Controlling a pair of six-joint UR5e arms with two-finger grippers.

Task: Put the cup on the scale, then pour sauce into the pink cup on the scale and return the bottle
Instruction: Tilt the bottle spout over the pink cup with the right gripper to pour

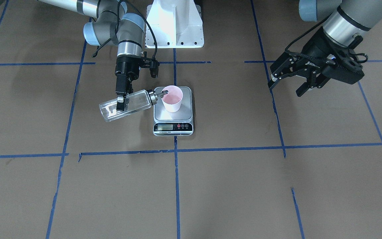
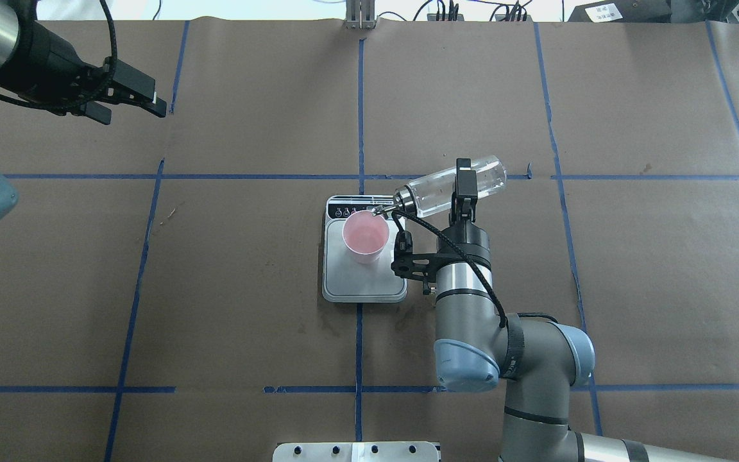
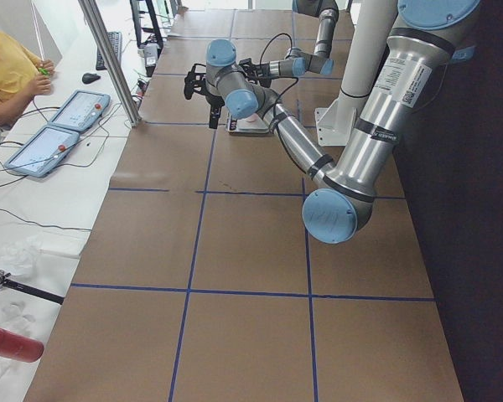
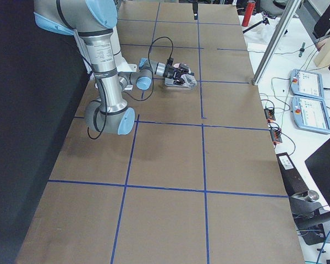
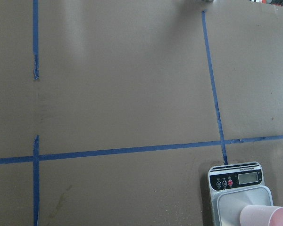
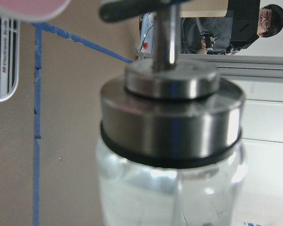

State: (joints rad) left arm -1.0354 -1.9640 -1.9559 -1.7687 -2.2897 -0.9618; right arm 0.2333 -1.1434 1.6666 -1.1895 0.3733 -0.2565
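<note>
The pink cup (image 1: 172, 99) stands upright on the steel scale (image 1: 173, 115); both also show in the overhead view, cup (image 2: 365, 236) and scale (image 2: 363, 285). My right gripper (image 1: 120, 104) is shut on the clear glass bottle (image 1: 138, 101), which is tilted almost level with its metal spout over the cup's rim. In the right wrist view the metal collar (image 6: 172, 122) fills the middle of the frame. The sauce is barely visible in the glass. My left gripper (image 1: 286, 88) is open and empty, raised far to the side. The left wrist view shows the scale (image 5: 236, 181) and cup (image 5: 264, 217).
The white robot base (image 1: 174, 23) stands behind the scale. Blue tape lines (image 1: 177, 149) grid the brown table cover. An operator (image 3: 8, 71) and tablets (image 3: 63, 126) are beyond the table's far edge.
</note>
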